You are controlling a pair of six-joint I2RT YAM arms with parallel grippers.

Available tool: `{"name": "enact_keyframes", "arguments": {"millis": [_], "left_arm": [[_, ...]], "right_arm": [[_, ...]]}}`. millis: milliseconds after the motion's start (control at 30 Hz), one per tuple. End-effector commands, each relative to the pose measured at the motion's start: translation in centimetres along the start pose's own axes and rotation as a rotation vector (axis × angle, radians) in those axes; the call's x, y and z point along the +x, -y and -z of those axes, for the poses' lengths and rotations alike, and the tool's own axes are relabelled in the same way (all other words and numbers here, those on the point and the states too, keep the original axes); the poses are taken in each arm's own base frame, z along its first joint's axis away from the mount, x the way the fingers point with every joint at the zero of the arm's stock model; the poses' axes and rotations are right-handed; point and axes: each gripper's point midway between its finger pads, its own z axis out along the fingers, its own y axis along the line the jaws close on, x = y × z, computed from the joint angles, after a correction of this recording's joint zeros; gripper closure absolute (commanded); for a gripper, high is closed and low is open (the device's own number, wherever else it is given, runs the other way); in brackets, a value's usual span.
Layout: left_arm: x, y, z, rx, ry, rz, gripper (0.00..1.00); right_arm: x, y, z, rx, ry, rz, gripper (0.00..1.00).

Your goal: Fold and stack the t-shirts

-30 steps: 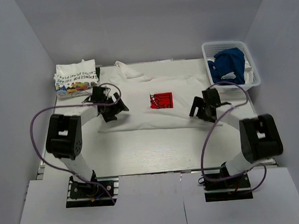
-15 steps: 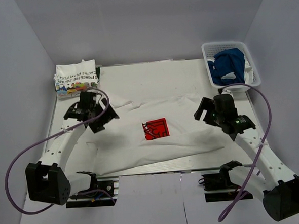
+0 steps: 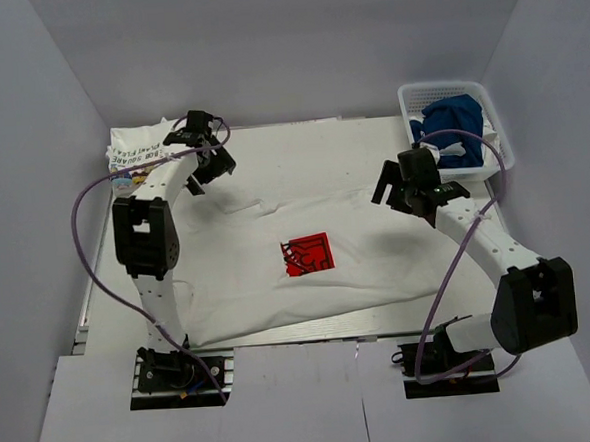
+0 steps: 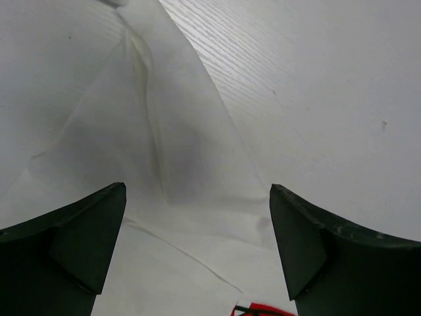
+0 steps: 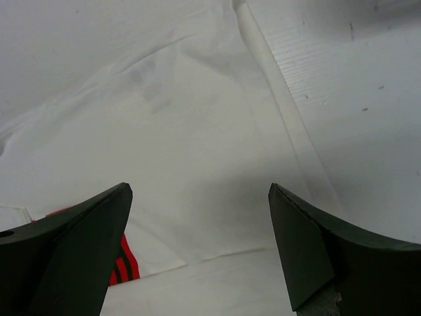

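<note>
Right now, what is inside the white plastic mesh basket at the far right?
A crumpled blue cotton t-shirt fills the basket, with some white fabric showing. Anything beneath is covered.

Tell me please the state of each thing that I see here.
red-print t-shirt: spread out, unfolded, wrinkled.
cartoon-print t-shirt: folded, at the far left corner.
basket: upright, holding clothes.
blue t-shirt: crumpled inside the basket.
left gripper: open, empty.
right gripper: open, empty.

top: overhead, whole table (image 3: 310, 145) | wrists: close, downward | shared: red-print t-shirt (image 3: 367, 247)
</note>
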Motion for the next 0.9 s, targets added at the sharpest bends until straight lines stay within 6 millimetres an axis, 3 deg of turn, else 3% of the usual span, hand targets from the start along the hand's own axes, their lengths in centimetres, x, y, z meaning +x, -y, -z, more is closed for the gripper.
{"name": "enact_keyframes", "arguments": {"millis": [0, 67, 167, 233, 400, 600, 733, 833, 867], "left_arm": [[-3.6, -0.8, -0.7, -0.127, 0.084, -0.009, 0.00], [-4.8, -0.4, -3.1, -0.151, 0.104, -0.001, 0.00], [-5.8, 0.9, -4.7, -0.117, 0.114, -0.049, 0.00], [-5.5, 0.8, -6.6, -0.121, 0.087, -0.059, 0.05], [-5.4, -0.4, -7.8, -0.142, 0.074, -0.057, 0.09], [-5.0, -1.6, -7.7, -0.152, 0.081, -0.049, 0.15], [-4.5, -1.5, -9.0, -0.152, 0.066, -0.051, 0.33], [-4.3, -0.6, -9.5, -0.104, 0.050, -0.074, 0.62], [-4.3, -0.4, -9.7, -0.096, 0.046, -0.074, 0.82]], "right_arm": [[-4.1, -0.5, -0.3, 0.033, 0.104, 0.007, 0.10], [-4.2, -0.7, -1.5, 0.044, 0.084, 0.016, 0.10], [-4.3, -0.9, -2.7, 0.049, 0.053, 0.026, 0.10], [-4.1, -0.6, -3.9, 0.072, 0.024, 0.040, 0.10], [-3.8, 0.1, -6.1, 0.112, -0.021, 0.045, 0.10], [-4.6, -0.2, -7.3, 0.103, -0.025, 0.034, 0.10], [-4.7, -0.3, -8.4, 0.101, -0.028, 0.038, 0.10], [-5.3, -0.5, -9.2, 0.112, -0.030, 0.037, 0.10], [-4.1, 0.3, -10.3, 0.153, -0.072, 0.035, 0.10]]}}
